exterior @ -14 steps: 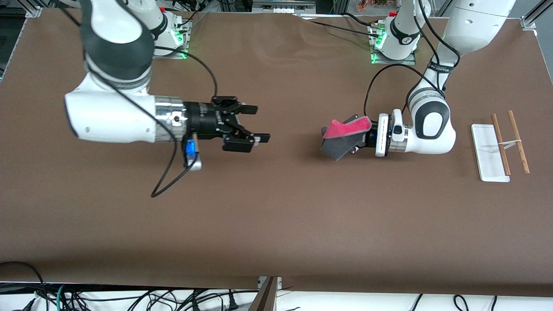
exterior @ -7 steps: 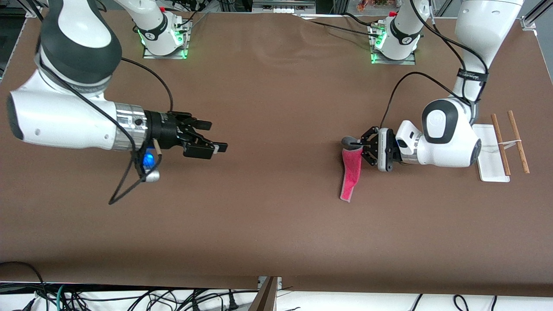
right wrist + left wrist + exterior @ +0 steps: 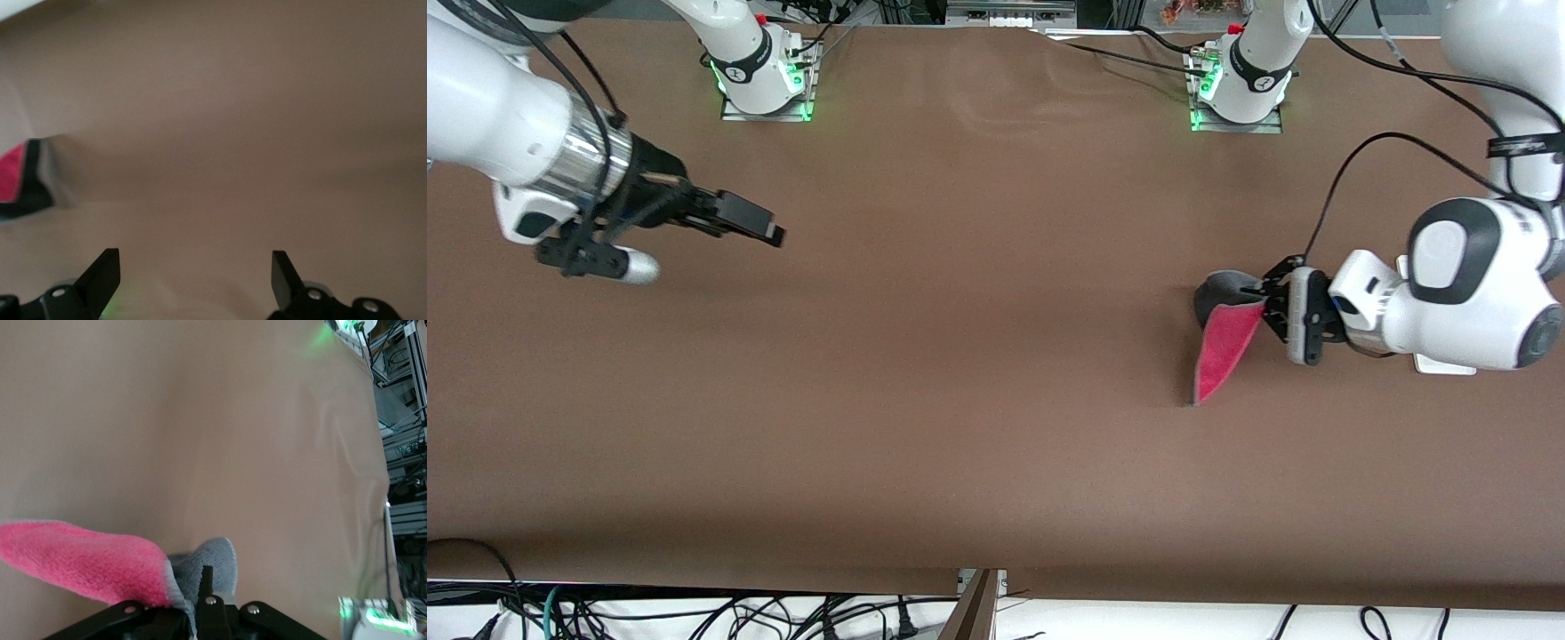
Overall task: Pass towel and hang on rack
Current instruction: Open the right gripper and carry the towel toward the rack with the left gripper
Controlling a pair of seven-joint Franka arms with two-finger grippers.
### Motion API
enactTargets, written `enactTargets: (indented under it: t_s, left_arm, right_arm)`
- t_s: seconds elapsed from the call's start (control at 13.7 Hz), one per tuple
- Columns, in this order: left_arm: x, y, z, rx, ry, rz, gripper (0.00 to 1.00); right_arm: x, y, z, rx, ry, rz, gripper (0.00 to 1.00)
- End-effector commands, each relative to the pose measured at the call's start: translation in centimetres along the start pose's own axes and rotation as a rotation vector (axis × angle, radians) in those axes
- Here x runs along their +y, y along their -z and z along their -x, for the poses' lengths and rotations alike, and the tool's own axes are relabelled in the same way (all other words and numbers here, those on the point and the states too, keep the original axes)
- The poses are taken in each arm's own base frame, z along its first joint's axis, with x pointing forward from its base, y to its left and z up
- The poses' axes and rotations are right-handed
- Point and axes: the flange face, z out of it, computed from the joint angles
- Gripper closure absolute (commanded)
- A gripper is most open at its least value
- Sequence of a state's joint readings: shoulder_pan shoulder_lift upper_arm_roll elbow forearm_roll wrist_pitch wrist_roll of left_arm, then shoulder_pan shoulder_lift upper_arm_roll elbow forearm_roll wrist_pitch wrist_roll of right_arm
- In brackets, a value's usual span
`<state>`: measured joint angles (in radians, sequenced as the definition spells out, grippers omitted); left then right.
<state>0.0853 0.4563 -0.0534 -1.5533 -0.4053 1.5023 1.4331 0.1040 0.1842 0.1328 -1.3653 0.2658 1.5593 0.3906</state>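
My left gripper point(image 3: 1264, 300) is shut on one edge of the towel point(image 3: 1221, 342). The towel hangs from it above the table, pink face toward the front camera and a grey fold at the top. In the left wrist view the pink face point(image 3: 80, 561) and the grey face point(image 3: 212, 561) bunch at the closed fingers point(image 3: 206, 583). The rack is almost wholly hidden under the left arm; only a corner of its white base point(image 3: 1441, 365) shows. My right gripper point(image 3: 763, 229) stands open and empty over the right arm's end of the table. In its wrist view point(image 3: 193, 270) nothing lies between the fingers.
Brown cloth covers the table point(image 3: 978, 400). The two arm bases point(image 3: 763, 76) point(image 3: 1238, 84) stand along the edge farthest from the front camera. A black cable point(image 3: 1352, 173) loops from the left wrist.
The left arm has swung toward its own end of the table, carrying the towel, and now covers the rack. The right arm has drawn back toward its end, still open.
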Motion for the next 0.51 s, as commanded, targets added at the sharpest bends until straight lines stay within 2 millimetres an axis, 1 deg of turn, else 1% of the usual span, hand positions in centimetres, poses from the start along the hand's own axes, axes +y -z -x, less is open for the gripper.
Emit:
enactTargets:
  t_s: [0.0, 0.07, 0.15, 0.22, 0.36, 0.44]
  left_arm:
    - [-0.1, 4.2, 4.8, -0.066, 0.073, 0.004, 1.00]
    - [0.3, 5.9, 6.6, -0.105, 0.100, -0.004, 1.00]
    - [0.7, 7.5, 9.0, -0.143, 0.140, -0.013, 1.00]
    - [1.1, 8.8, 11.4, -0.163, 0.183, -0.016, 1.00]
    - [2.1, 10.5, 16.4, -0.219, 0.267, -0.017, 1.00]
    - [2.5, 11.1, 18.5, -0.247, 0.297, -0.012, 1.00]
  right_arm:
    - [4.5, 0.9, 1.0, 0.028, 0.120, 0.092, 0.00]
    - [5.1, 1.2, 1.0, 0.039, 0.130, 0.129, 0.00]
    - [5.7, 1.3, 0.9, 0.046, 0.159, 0.168, 0.00]
    - [6.8, 1.6, 0.5, 0.051, 0.156, 0.189, 0.00]
    - [8.4, 1.4, 0.4, 0.018, 0.140, 0.207, 0.00]
    - [8.8, 1.4, 0.3, 0.016, 0.144, 0.222, 0.00]
